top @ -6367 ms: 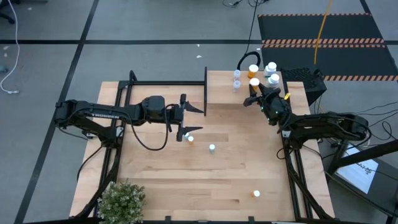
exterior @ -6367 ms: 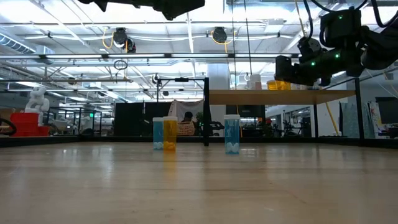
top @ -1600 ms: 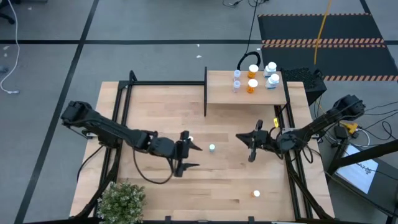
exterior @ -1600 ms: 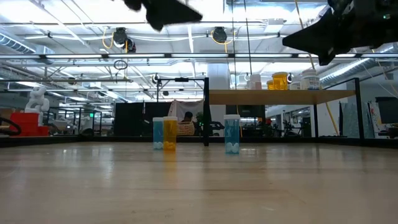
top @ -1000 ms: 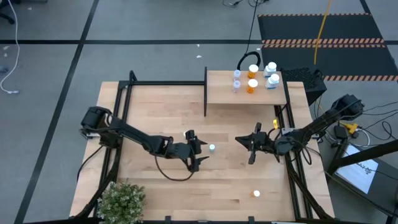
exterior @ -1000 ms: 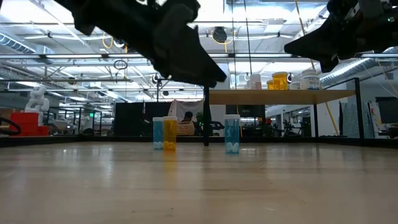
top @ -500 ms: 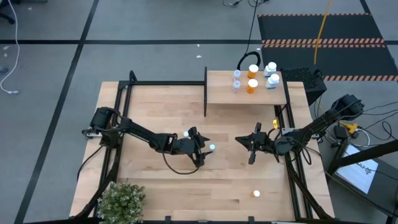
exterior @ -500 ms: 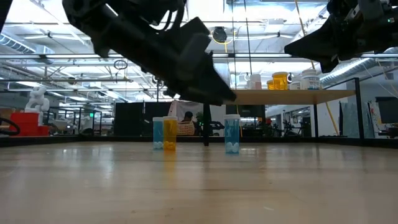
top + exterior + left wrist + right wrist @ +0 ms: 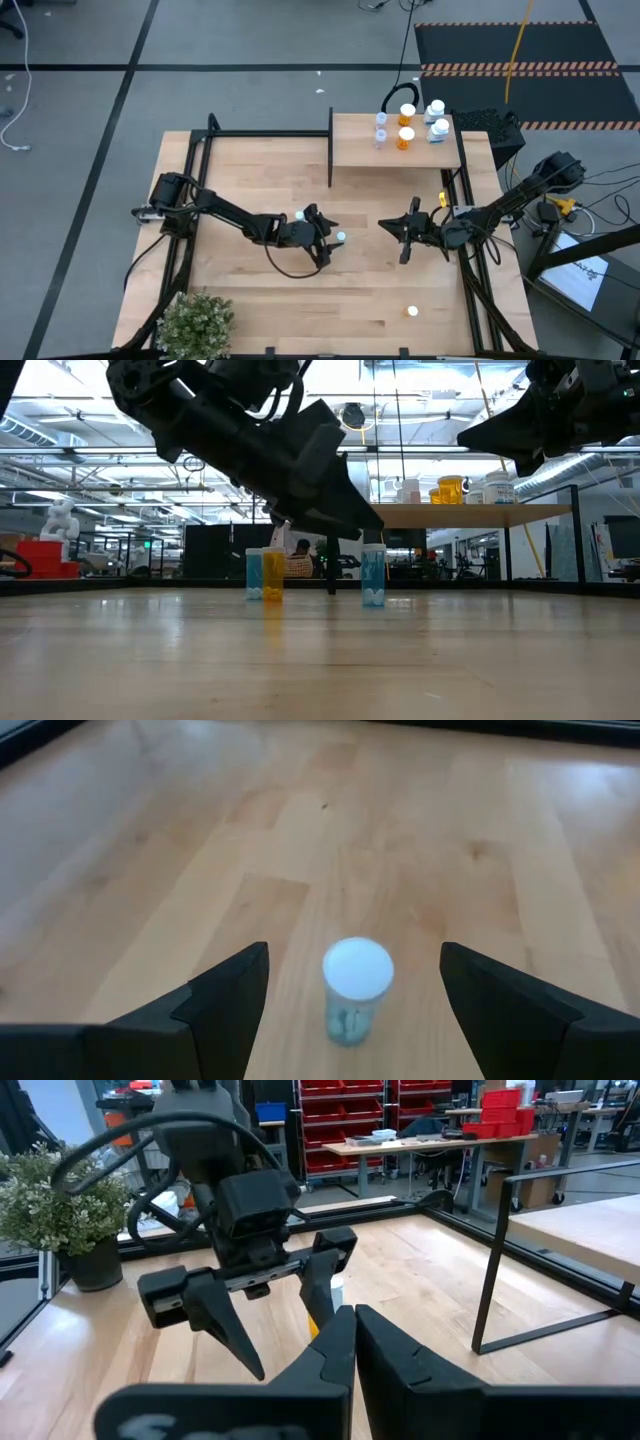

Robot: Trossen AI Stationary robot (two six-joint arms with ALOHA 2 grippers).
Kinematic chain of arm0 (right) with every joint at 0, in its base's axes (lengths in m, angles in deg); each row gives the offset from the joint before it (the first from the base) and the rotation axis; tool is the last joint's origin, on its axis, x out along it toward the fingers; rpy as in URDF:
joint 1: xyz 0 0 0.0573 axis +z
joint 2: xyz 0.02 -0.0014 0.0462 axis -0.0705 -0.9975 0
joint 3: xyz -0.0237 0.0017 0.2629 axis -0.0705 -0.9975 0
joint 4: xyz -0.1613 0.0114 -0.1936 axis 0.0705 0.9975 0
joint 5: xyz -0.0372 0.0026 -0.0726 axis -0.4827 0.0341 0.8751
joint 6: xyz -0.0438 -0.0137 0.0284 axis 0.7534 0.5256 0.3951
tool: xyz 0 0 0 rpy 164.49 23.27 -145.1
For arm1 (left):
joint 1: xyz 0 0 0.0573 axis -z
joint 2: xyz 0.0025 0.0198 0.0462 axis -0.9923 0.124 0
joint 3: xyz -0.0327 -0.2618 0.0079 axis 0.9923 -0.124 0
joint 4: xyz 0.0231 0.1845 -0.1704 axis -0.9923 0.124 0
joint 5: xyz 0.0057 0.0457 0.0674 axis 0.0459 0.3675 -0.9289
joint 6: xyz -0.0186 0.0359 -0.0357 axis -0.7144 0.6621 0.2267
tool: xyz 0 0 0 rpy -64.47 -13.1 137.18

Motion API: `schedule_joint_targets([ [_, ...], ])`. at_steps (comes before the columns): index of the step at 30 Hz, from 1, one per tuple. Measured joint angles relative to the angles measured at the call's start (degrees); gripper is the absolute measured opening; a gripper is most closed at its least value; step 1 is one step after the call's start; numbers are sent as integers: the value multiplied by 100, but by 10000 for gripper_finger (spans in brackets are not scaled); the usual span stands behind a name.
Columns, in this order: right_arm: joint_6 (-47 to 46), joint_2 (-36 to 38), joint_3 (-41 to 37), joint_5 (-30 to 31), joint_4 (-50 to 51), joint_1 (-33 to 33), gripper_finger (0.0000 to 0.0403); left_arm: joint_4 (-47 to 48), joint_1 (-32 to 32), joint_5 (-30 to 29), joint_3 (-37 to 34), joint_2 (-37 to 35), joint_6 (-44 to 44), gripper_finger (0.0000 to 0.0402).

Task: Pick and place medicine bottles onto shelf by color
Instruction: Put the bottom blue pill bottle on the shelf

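Note:
A pale blue medicine bottle (image 9: pixel 355 1005) with a white cap stands upright on its base on the table (image 9: pixel 250 290). My left gripper (image 9: pixel 353 955) is open, slanting down at it, one finger on either side and clear of it; from above it sits at mid-table (image 9: pixel 328 243) beside the bottle (image 9: pixel 341 238). My right gripper (image 9: pixel 404 236) hovers shut to the right, holding nothing. Another white-capped bottle (image 9: pixel 298 215) stands beside the left arm, and an orange one (image 9: pixel 411 311) near the front right. The shelf (image 9: pixel 355 150) at the back carries several bottles.
A potted plant (image 9: pixel 195 322) stands at the front left corner. A black frame rail (image 9: pixel 270 133) runs along the table's far left, and the shelf's black upright (image 9: pixel 330 148) stands at its left end. Bare wood lies between the bottles.
My left gripper has sunk and gone toward the table's right, rolling slightly, so that its open fingers now stand on either side of the blue bottle. The bottle has not moved.

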Motion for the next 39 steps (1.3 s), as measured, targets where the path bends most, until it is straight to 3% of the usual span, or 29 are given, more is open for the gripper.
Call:
schedule_joint_targets([
  [29, 2, 0, 0, 9, 2, 0, 4, -319, -2, 262, 2, 162, 193, 296],
  [39, 2, 0, 0, 15, -2, 0, 4, -278, -15, 7, 5, 153, 240, 293],
])
